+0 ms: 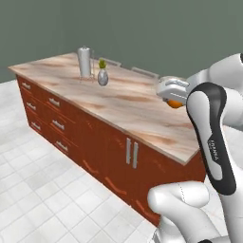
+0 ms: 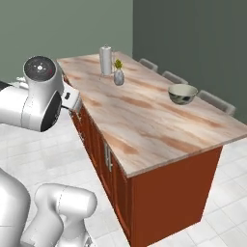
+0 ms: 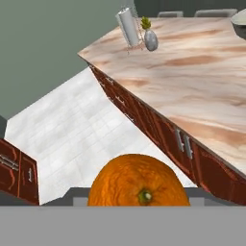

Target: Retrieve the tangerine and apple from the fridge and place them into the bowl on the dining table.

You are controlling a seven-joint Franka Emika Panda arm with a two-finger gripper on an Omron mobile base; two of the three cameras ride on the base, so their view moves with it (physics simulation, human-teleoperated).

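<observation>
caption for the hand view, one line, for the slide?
Gripper shut on the tangerine, approaching the dining table with the bowl at its far edge.

We log the setting as a rendered home kitchen with a dining area. The main fixture is a long island [image 2: 159, 120] with a beige-pink marbled stone surface on a red-brown wooden base. Its near side carries drawers [image 1: 45, 111] and cabinet doors [image 1: 131, 153] with silver handles. The floor [image 1: 42, 199] is pale square tile; the walls [image 1: 142, 28] are plain grey-green. Grey chair backs [image 2: 166, 75] line the far edge of the island, marking it as a place to eat. On the surface we note a paper towel roll, a small vase [image 2: 118, 76] holding a sprig, and a bowl [image 2: 183, 93]. More red-brown cabinets [image 3: 17, 175] stand across the floor in the hand view.
</observation>
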